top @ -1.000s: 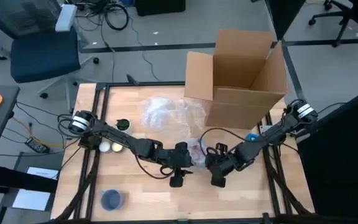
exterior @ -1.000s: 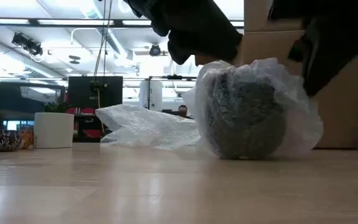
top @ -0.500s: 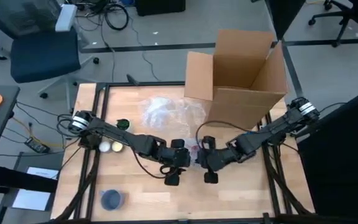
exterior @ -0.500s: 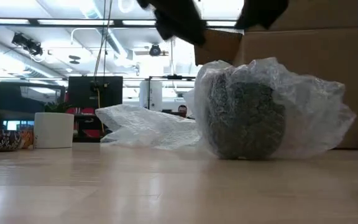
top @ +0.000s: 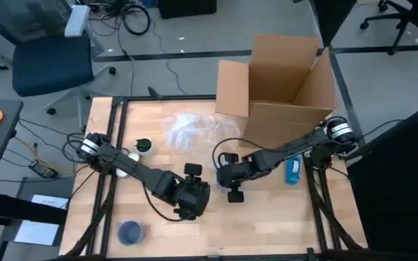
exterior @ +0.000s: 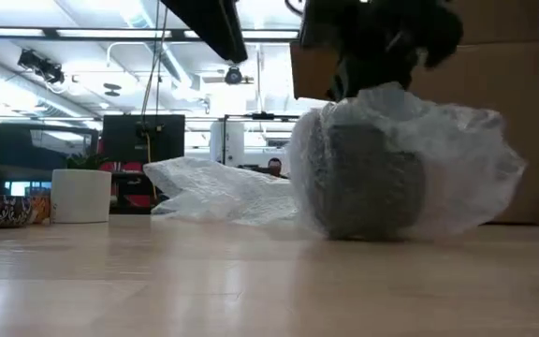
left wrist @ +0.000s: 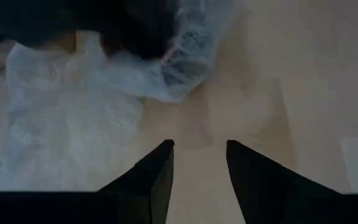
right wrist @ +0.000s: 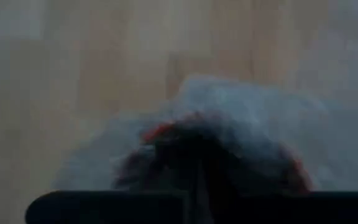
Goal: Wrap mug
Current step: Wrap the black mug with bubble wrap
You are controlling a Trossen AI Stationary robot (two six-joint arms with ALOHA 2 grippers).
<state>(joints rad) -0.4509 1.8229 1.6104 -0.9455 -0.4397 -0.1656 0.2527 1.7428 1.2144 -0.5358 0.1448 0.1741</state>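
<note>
At frame centre, right gripper (top: 227, 176) presses wrap (exterior: 457, 168) onto mug (exterior: 368, 183), grip indiscernible; left gripper (left wrist: 199, 163), unclenched, must tuck next.

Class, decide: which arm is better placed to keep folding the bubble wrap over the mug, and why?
Probably the right: the right gripper sits over the wrapped mug, while the left gripper hangs open, apart from it.

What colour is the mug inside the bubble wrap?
Dark grey mug, clearest in the low view.
</note>
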